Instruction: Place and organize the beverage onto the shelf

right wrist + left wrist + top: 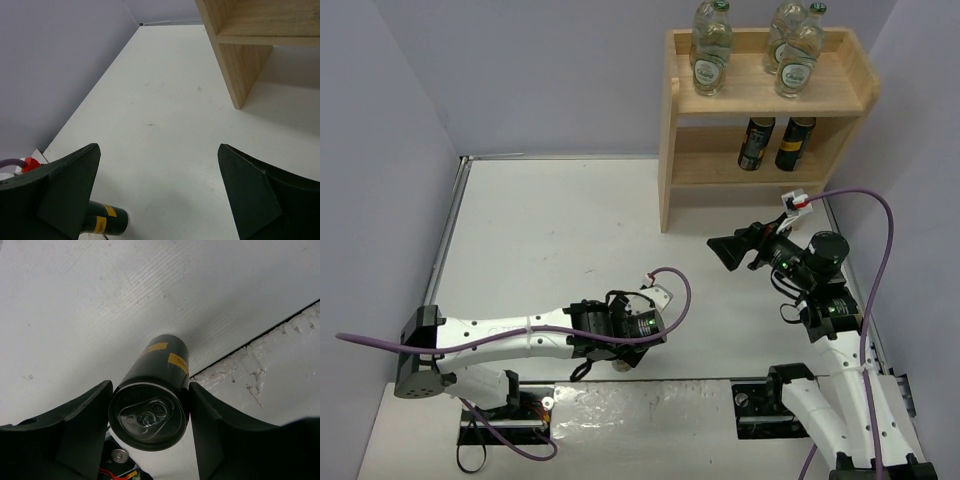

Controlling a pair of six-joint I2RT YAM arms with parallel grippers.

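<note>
Your left end effector [150,390] is clamped on the one dark can [155,372] well in front of the shelf [670,130] on the tabletop [550,240], presumably to join the two cans [756,143] on its lower tier, while your right end effector [158,147] hangs wide open, empty, nearer the shelf.

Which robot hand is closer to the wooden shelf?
Right. The right gripper hovers, jaws open, just in front of the shelf; the left gripper is much farther back, jaws around a can.
</note>
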